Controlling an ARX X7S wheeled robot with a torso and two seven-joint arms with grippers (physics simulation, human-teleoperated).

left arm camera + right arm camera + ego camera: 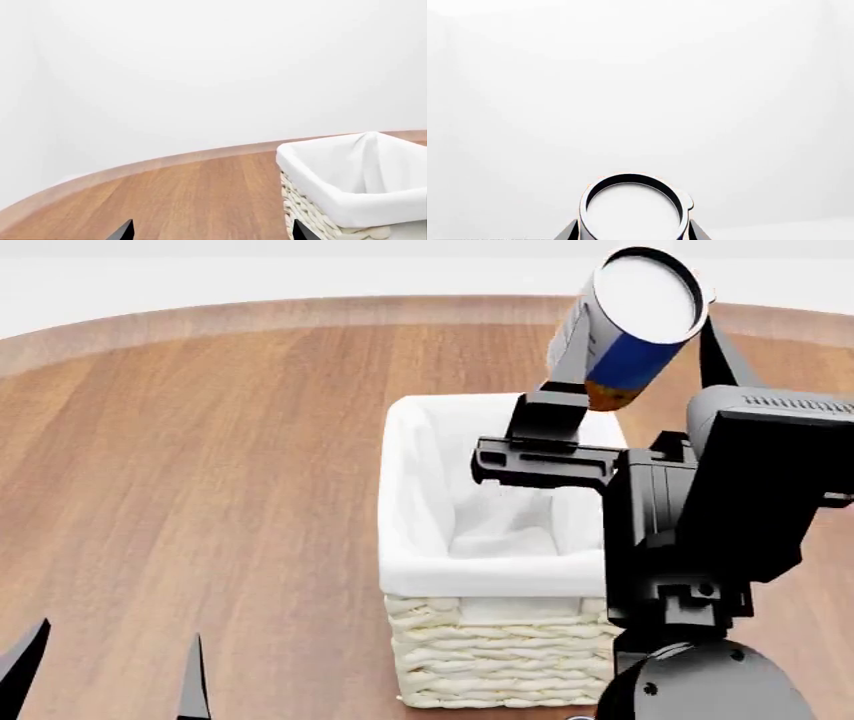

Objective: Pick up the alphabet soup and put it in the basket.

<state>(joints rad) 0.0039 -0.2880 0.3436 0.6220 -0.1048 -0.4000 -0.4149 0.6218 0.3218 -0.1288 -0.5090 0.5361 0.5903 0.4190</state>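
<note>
Blue-labelled, orange-banded alphabet soup can [638, 325] clamped in right fingers [567, 350], label unreadable, above cream wicker basket [501, 665]; brown wood tabletop [200, 460]; left fingers [194, 685] apart.

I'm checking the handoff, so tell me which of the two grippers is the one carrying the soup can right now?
The right gripper: its jaws clamp the alphabet soup, tilted above the basket. The left gripper sits low and open, empty.
</note>
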